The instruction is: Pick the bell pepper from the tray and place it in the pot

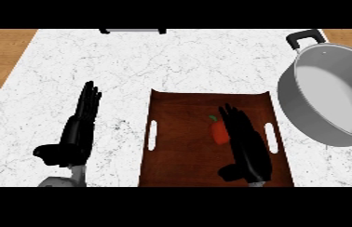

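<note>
Red bell pepper with a green stem (219, 133) is the piece to move, and it is also the smallest thing in view, so the surroundings come first.

A white marble-patterned counter (172, 63) fills most of the view. At its right edge stands a large round grey metal pot (294, 103) with a black handle, open at the top and partly cut off by the frame. Just beside the pot, toward the middle, lies a dark brown rectangular wooden tray (182, 151) with a pale slot handle on each long side.

The right hand (247, 144) hangs over the right half of the tray, fingers straight and together, pointing away from the robot; it holds nothing. The left hand (77, 130) rests open on the bare counter left of the tray, well apart from the pepper.

The pepper sits on the tray, right of its centre, against the left side of the right hand's fingers; whether they touch cannot be told. Its stem points away from the robot, so its long axis runs roughly parallel to those fingers. The right hand is plainly the nearer one, and probably needs to shift left before curling round the pepper. The pot lies the opposite way, to the right.
</note>
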